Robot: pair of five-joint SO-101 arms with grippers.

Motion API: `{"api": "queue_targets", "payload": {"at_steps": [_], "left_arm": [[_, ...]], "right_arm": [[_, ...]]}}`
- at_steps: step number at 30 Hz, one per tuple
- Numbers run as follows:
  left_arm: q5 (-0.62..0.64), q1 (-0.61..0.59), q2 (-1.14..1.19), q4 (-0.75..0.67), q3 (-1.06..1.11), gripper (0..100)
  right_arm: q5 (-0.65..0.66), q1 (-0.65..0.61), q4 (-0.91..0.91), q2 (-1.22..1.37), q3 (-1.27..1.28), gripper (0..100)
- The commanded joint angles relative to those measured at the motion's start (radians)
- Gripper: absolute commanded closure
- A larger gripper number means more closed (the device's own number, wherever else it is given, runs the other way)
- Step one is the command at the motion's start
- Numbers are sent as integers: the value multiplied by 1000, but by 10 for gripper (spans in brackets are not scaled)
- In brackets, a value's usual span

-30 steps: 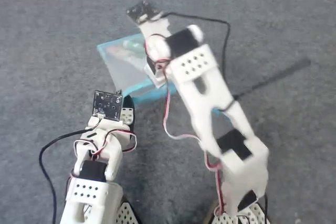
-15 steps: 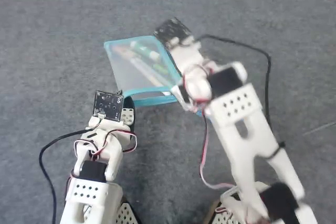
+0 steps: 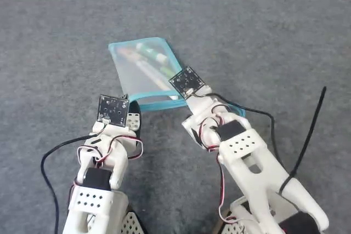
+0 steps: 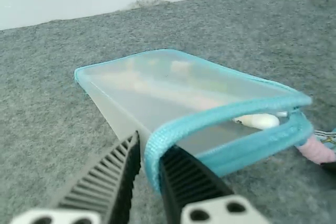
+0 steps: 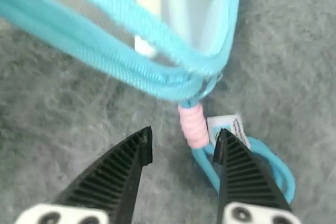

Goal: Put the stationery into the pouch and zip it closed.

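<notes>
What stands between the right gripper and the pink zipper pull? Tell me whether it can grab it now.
Probably yes. The right gripper is open with the pink zipper pull lying between its fingertips, nothing in the way. The left gripper pinches the rim of the pouch, steadying it.

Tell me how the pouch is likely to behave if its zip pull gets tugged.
The pouch looks soft: its open mouth sags, so it would probably buckle. It seems light and might slide on the carpet, but the left gripper pinches its edge. The loose zip pull may swing.
</notes>
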Motion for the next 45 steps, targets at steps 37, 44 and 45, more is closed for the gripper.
{"api": "queue_targets", "payload": {"at_steps": [37,44,45], "left_arm": [[-5,-3,5,-37,-19,989],[-5,-3,5,-37,-21,989],[-5,-3,5,-37,-21,989]], "right_arm": [[61,-81,435,-114,-181,782],[60,-79,392,-116,-181,772],[60,-79,377,-113,-181,772]]}}
